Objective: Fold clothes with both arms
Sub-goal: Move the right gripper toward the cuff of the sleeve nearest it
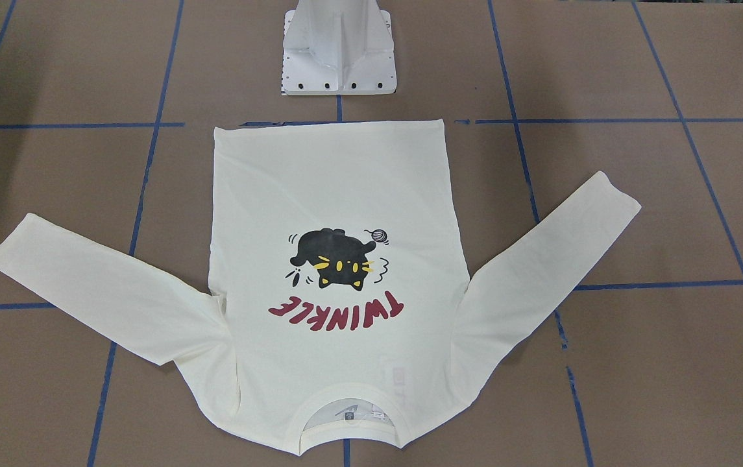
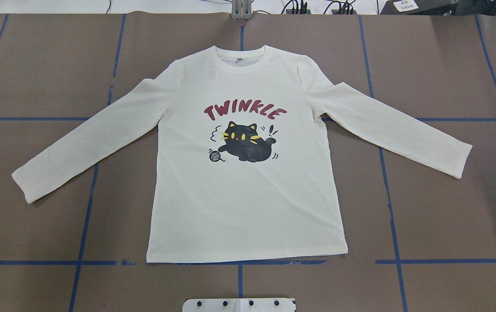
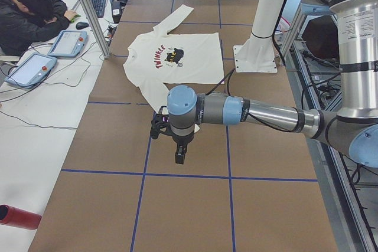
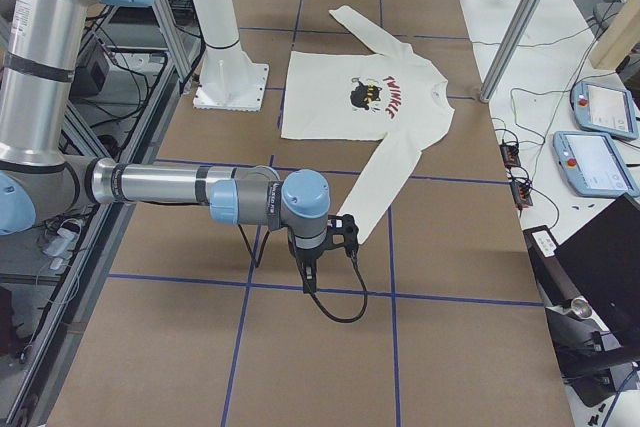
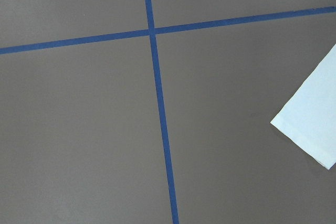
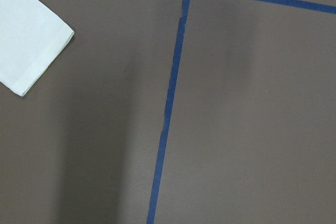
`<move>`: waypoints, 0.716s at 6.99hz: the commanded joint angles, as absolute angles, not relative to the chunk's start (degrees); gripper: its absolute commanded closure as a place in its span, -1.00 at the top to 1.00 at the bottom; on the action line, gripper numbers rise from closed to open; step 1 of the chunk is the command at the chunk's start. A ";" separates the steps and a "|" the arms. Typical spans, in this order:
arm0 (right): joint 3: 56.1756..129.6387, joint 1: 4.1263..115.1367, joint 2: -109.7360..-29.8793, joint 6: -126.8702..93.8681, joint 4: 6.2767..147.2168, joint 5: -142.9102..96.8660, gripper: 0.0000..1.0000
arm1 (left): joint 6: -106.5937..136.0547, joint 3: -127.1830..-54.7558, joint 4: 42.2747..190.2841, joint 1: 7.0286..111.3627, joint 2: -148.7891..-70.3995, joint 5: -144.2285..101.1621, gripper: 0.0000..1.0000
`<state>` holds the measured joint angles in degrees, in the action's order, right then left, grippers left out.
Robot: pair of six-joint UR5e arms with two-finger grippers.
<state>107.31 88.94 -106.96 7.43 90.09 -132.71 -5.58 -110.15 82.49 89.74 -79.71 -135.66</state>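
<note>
Brown gridded table [image 2: 447, 216] bears the T-shirt [image 2: 248, 203] flat, folding apparently unstarted. The left gripper [image 3: 180, 156] and right gripper [image 4: 310, 277] hover off its nine and three o'clock sides, jaw state untellable. Sleeve grasps likely come next.

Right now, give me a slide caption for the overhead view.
Cream long-sleeved T-shirt lying flat and print-up on the blue-taped brown table, both sleeves spread outward, unfolded.
</note>
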 commanded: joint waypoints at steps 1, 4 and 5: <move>107.40 88.95 -106.96 7.38 90.09 -132.71 1.00 | -5.97 -109.95 82.62 89.74 -79.72 -135.01 1.00; 107.75 88.86 -105.39 7.30 90.00 -132.80 1.00 | -6.06 -110.30 83.58 89.65 -79.80 -135.27 1.00; 107.75 88.86 -103.12 7.38 90.00 -132.80 1.00 | -5.89 -109.87 89.41 89.65 -79.80 -135.35 1.00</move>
<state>107.73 88.87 -105.34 7.35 90.01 -132.77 -5.90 -109.99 84.63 89.65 -79.77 -135.39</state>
